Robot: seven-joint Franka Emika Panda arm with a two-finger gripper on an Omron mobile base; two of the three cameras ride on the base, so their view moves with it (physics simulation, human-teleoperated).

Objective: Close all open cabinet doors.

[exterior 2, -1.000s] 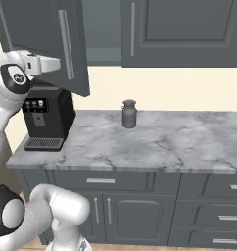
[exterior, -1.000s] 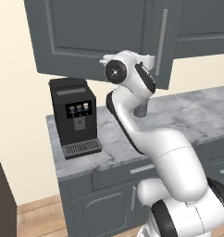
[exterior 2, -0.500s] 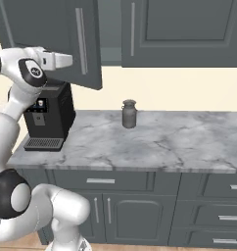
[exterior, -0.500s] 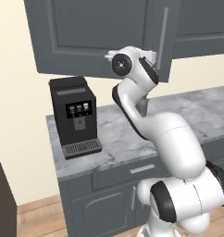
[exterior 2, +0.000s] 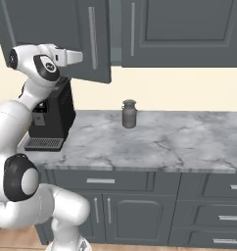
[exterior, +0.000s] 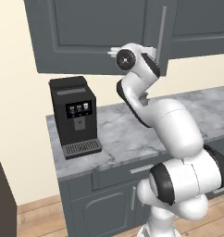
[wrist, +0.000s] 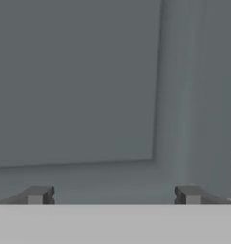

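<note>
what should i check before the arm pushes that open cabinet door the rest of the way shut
1. Left cabinet door swung out from the cabinet front: not ok, open.
2. Gripper faces the door's panel: ok.
3. Fingers spread apart, nothing held: ok.
4. Fingertips touching the door: cannot tell.
5. Right cabinet door flush: ok.
6. Coffee machine and metal jar below the door's swing: ok.
</note>
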